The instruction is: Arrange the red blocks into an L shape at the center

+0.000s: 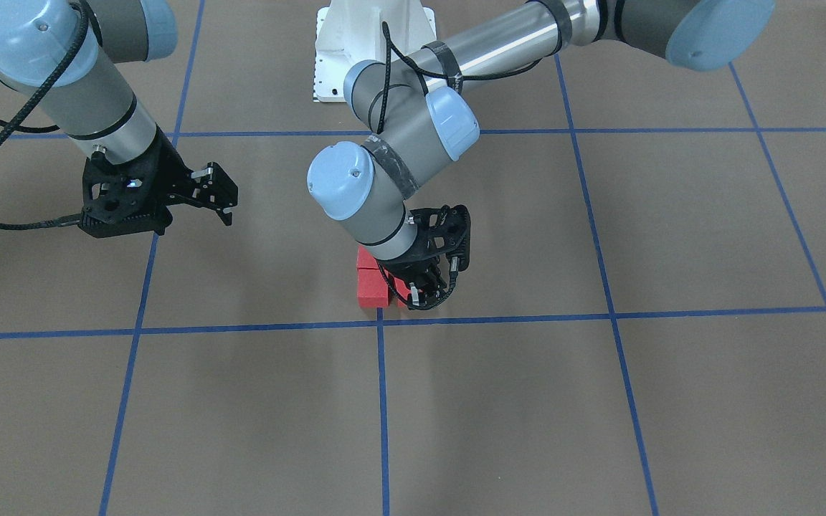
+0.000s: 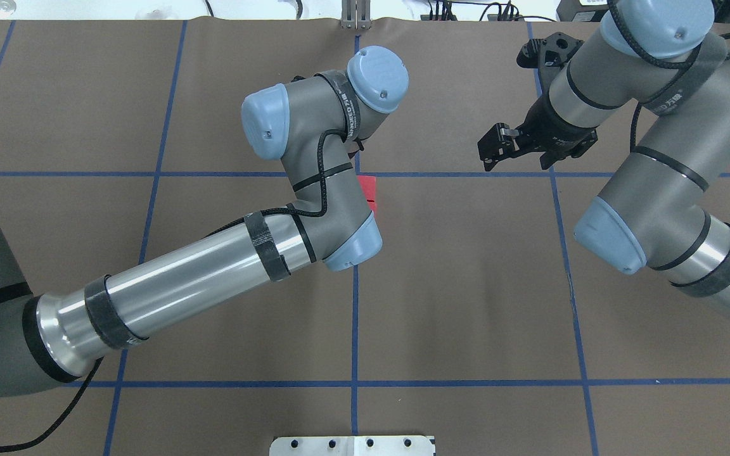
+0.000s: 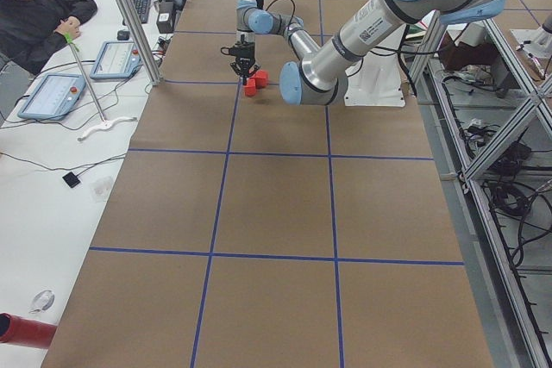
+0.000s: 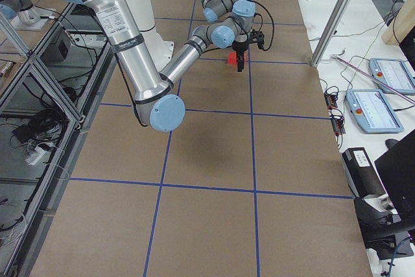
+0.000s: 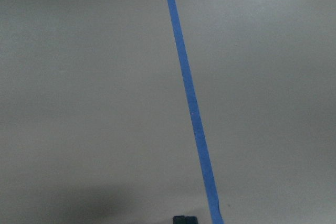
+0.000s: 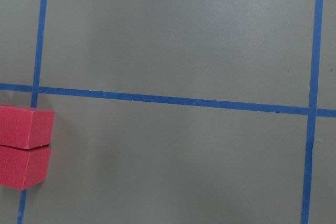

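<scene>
red blocks (image 1: pixel 372 288): two touching in a column, third partly hidden under left gripper (image 1: pixel 431 285), all just beside center (image 1: pixel 380 323)
left gripper: pointing down over third block, grip unclear
right gripper (image 1: pixel 215 192): fingers apart, empty, well apart from blocks
blocking: left arm (image 2: pixel 333 190) covers most blocks overhead
around: white base plate (image 1: pixel 373 43)

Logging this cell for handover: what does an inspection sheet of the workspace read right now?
Surface: brown paper with blue tape grid.
Job's things: red blocks touching, just on the robot's side of the centre crossing; two plain, a third mostly hidden by the left gripper.
Clutter: nothing seen.
Grippers: left gripper down at the blocks, open or shut unclear; right gripper open, empty, off to the side.
Cables: black cable loops beside the right gripper, clear of the blocks.
Surroundings: person at a side desk; white base plate.
</scene>
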Robot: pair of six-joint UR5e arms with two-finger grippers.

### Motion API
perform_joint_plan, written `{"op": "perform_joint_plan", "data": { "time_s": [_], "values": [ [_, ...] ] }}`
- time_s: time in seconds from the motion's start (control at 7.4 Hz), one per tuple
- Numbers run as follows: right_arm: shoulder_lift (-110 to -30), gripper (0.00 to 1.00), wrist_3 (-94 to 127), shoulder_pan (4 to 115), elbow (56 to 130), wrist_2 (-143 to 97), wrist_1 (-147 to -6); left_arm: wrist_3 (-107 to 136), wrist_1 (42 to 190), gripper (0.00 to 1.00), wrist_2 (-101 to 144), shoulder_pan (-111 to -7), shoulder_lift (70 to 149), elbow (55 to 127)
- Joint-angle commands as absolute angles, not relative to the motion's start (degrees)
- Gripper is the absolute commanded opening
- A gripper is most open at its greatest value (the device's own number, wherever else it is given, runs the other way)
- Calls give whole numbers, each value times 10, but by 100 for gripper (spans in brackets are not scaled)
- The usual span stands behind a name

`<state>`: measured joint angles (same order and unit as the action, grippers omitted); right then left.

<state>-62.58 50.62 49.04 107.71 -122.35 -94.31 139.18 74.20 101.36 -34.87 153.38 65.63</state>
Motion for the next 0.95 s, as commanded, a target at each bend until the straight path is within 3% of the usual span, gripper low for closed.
{"op": "perform_joint_plan", "data": {
  "time_s": [0.0, 0.81],
  "values": [
    [-625, 99, 506, 490, 1078, -1223, -943, 1398, 744, 0, 1027, -353, 1514, 667],
    [-626, 99, 506, 489, 1078, -1223, -943, 1390, 820, 0, 1026, -352, 1510, 641]
  ]
}}
